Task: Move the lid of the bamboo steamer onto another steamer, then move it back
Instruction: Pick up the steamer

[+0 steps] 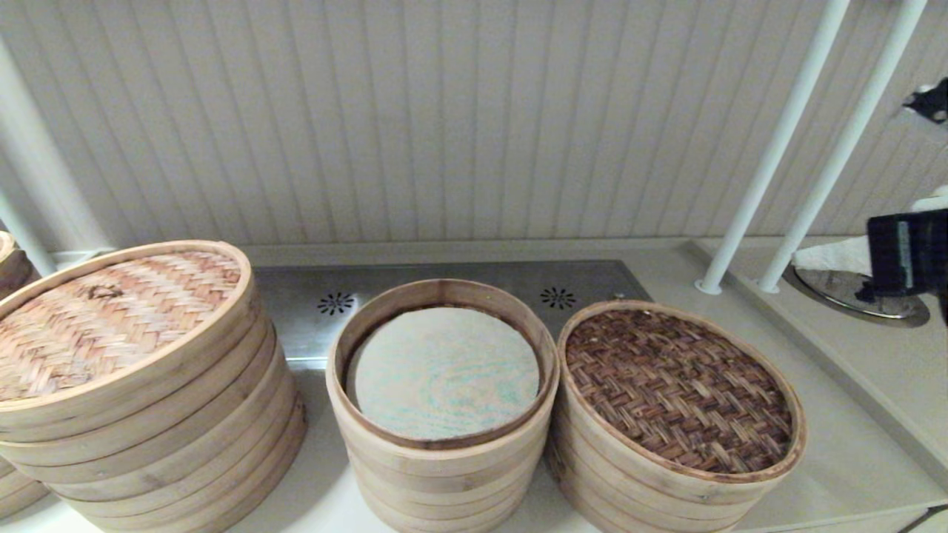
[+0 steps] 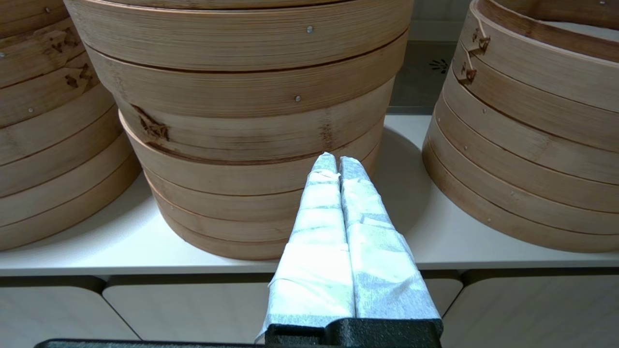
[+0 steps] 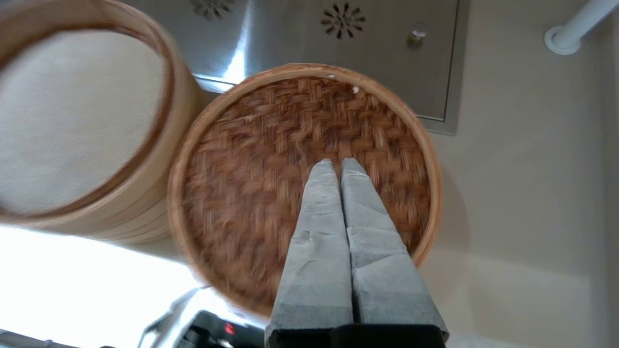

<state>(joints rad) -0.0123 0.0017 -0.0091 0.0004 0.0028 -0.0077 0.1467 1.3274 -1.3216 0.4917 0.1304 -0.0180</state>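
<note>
The bamboo steamer lid (image 1: 678, 389) of dark brown herringbone weave in a pale hoop rests flat on the short right-hand stack of pale rings (image 1: 652, 488); that stack's liner and inner rim are hidden under it. Beside it on the left, the narrower middle steamer (image 1: 442, 459) stands uncovered, showing a dark-stained inner rim and a whitish-green liner (image 1: 444, 374). My right gripper (image 3: 337, 162) hovers above the lid (image 3: 251, 183), shut and holding nothing; its arm (image 1: 907, 252) shows at the head view's right edge. My left gripper (image 2: 337, 157) is shut and empty, low before the counter's front edge.
The widest stack (image 1: 170, 437) with a tan knot-handled lid (image 1: 111, 311) stands on the left, and a further stack (image 1: 11, 270) at the far left edge. Behind lie a steel vent panel (image 1: 474, 285), two white poles (image 1: 778, 148) and a round metal fitting (image 1: 852, 296).
</note>
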